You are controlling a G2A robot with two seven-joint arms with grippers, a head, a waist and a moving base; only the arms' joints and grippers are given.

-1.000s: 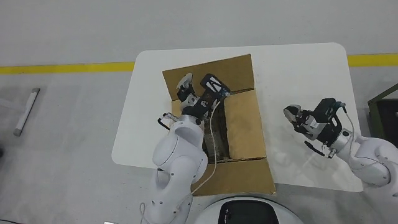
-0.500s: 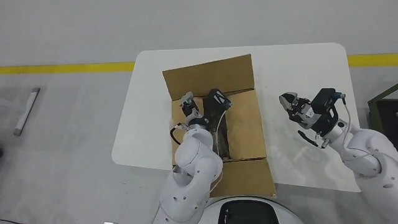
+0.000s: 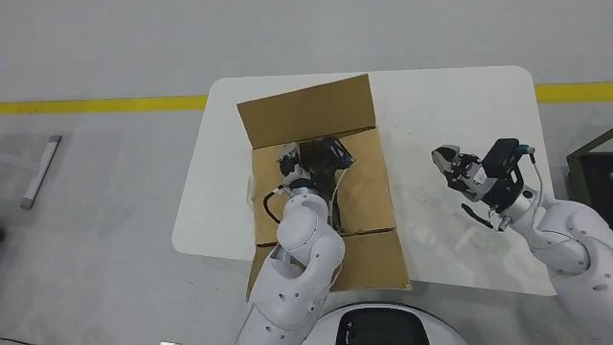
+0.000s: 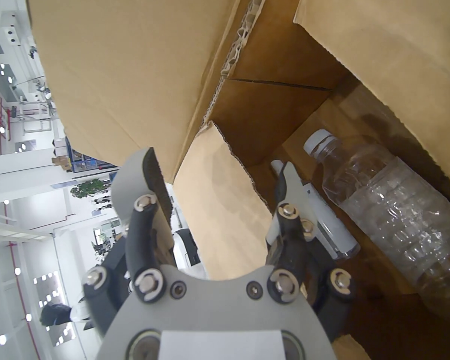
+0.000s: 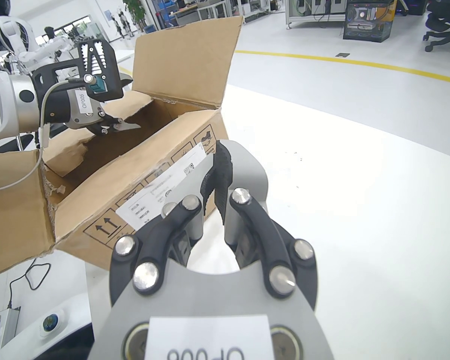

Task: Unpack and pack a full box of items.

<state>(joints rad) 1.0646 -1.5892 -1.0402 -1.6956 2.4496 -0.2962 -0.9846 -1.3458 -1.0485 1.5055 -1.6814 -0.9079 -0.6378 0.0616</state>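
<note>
The open cardboard box [image 3: 306, 113] stands mid-table with its flaps up. My left gripper [image 3: 305, 158] is over the box's left part, open, its fingers astride the edge of a side flap [image 4: 217, 204]; one fingertip [image 4: 288, 185] hangs inside the box, the other outside. Down in the box lie a clear plastic bottle [image 4: 390, 204] and a white tube [image 4: 322, 219]. My right gripper [image 3: 441, 160] hovers over bare table to the right of the box, shut and holding nothing. In the right wrist view, the right gripper [image 5: 215, 166] points at the box's labelled side wall [image 5: 165, 185].
The white table [image 3: 460, 105] has free room right of the box and behind it. The box's near flap [image 3: 374, 259] reaches toward the table's front edge. A dark green bin [image 3: 594, 168] stands off the table's right side.
The left gripper came down from above the box onto its left flap. The box slid and turned a little to the left. The right gripper stayed about where it was.
</note>
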